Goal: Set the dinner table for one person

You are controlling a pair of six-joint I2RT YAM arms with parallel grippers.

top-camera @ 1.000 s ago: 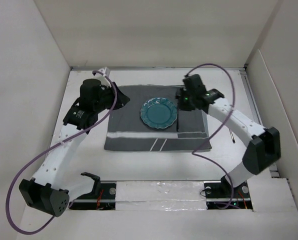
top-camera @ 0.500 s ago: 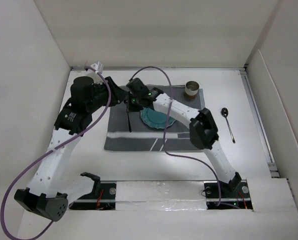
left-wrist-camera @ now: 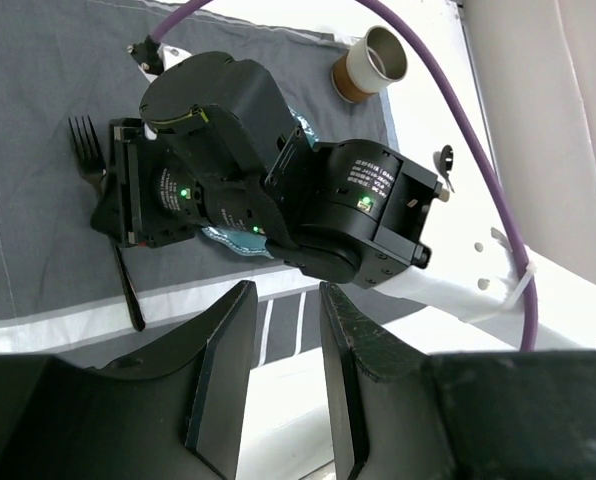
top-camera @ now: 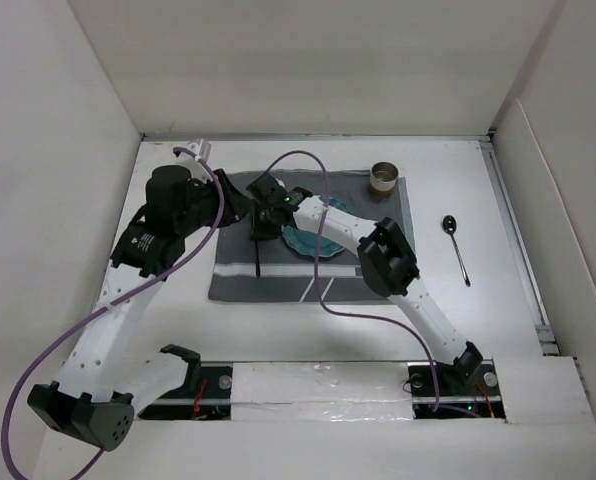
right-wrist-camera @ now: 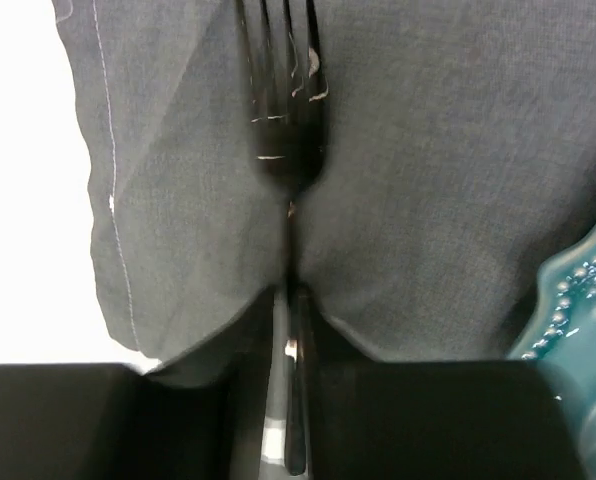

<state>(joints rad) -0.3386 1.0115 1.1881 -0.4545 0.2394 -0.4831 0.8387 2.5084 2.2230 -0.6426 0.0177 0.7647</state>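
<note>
Grey cloth, a striped mat (top-camera: 235, 285), lies on the middle of the white desk (top-camera: 308, 325). A teal plate (right-wrist-camera: 573, 310) with a beaded rim sits near the mat's centre, and in the top view the right arm hides much of it. A brown cup (top-camera: 384, 178) stands upright on the mat's far right corner; what it holds cannot be told. A spoon (top-camera: 458, 252) lies on bare desk to the right, well apart from the mat.

A black fork (right-wrist-camera: 286, 150) lies on the mat's left half, just beside the plate, with its tines pointing to the far side. The right arm reaches leftward across the plate with its elbow over the mat's right part and its wrist bent down. The right gripper (right-wrist-camera: 288, 372) is opening its jaws around the fork's handle, and the cloth puckers there.

The left arm rises from the near left corner. The left gripper (left-wrist-camera: 283, 300) hangs above the mat's far left area, close to the right wrist, its jaws parted and grasping nothing.
</note>
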